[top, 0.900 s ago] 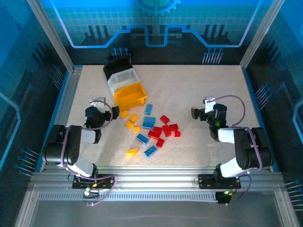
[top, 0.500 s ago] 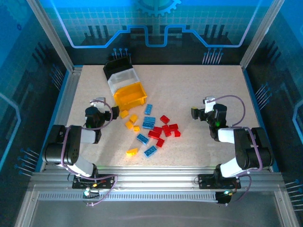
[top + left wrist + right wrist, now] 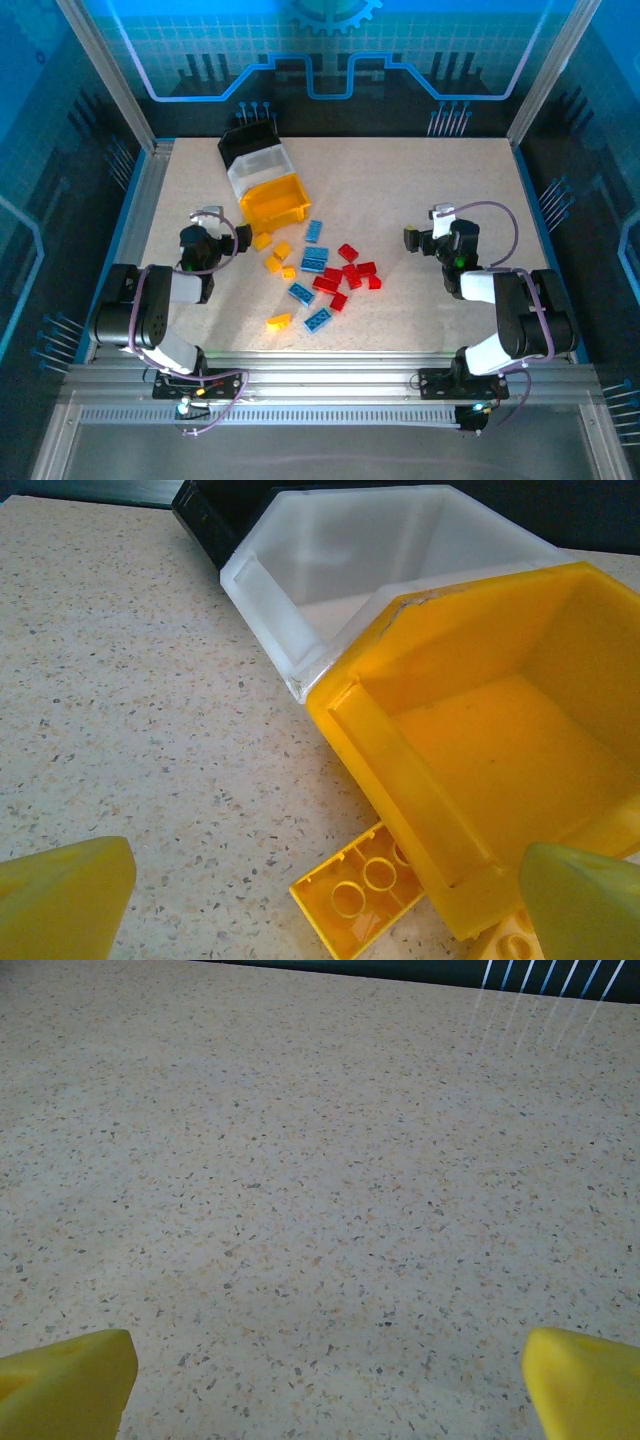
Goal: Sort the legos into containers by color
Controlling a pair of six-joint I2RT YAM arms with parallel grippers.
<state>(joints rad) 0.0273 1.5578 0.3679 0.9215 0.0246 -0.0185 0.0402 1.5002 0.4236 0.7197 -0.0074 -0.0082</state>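
At the near edge of the bench [image 3: 420, 180], seen from above: left arm [image 3: 150, 310] and right arm [image 3: 515, 315], folded low, well apart, each reaching a short way inward. Close under the left wrist camera: left fingers [image 3: 60, 890] spread as wide as they go, yellow tips at the two lower corners of the frame, holding nothing. Between those tips, speckled bench and an upturned yellow brick [image 3: 365, 885], hollow underside up, tucked against the near wall of the yellow bin [image 3: 400, 770]; from overhead, that hollow detail too small to make out. Same wide spread for the right fingers [image 3: 65, 1375], also holding nothing, over plain speckled bench. Between the two arms, from overhead, the whole scatter of legos [image 3: 328, 281], all loose on the bench outside the bins: red bricks [image 3: 352, 272] bunched to the right, blue bricks [image 3: 315, 260] through the middle, yellow ones to the left and nearest the bins. Farther back, toward the left rear: yellow bin first, white bin [image 3: 258, 165] touching behind it, black bin [image 3: 245, 143] last, all three in one slanted row. From the left wrist, yellow and white interiors in plain sight, black bin a mere dark sliver at the top edge
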